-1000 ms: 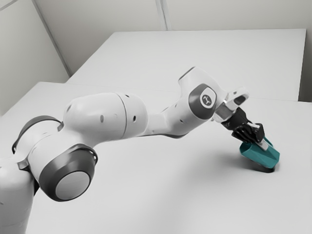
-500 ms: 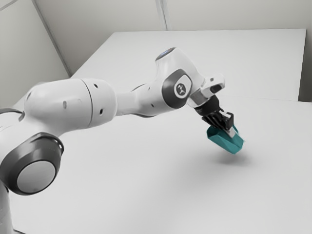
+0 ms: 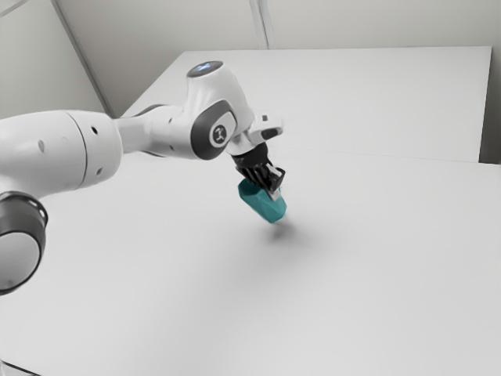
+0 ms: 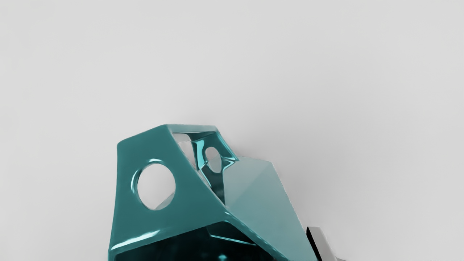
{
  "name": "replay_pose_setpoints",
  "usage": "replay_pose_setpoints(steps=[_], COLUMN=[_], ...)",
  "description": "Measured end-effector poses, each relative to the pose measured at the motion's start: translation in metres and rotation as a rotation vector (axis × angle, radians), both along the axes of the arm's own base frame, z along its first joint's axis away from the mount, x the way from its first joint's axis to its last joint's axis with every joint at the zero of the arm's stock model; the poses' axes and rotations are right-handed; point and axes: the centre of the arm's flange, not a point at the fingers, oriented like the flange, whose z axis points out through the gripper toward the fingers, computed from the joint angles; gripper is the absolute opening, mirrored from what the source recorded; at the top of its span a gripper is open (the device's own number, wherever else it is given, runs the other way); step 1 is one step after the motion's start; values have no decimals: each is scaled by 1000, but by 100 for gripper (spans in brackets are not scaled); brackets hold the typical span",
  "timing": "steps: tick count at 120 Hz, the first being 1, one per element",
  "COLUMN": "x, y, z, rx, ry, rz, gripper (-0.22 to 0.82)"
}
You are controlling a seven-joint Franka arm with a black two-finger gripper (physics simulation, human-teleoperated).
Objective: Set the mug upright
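Mug [image 3: 261,204], glossy teal, angular, round-holed, aslant in the tool's [image 3: 272,193] grip above smooth pale table [image 3: 344,290].

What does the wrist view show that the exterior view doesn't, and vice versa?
The wrist view adds the round hole through one face of the teal mug, plus the dark hollow beside that face.

The exterior view adds the white arm reaching in from its left, and the mug hanging tilted above its shadow.

Both share the mug, part of the claw against it, and the pale table.
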Motion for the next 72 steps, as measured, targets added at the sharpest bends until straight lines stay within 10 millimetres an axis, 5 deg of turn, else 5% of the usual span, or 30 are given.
replay_pose_setpoints(steps=[36,72], x=[10,21], y=[80,121], z=[-9,-39], rx=[198,281], ry=[-4,25], rz=[73,140], gripper=[-15,-15])
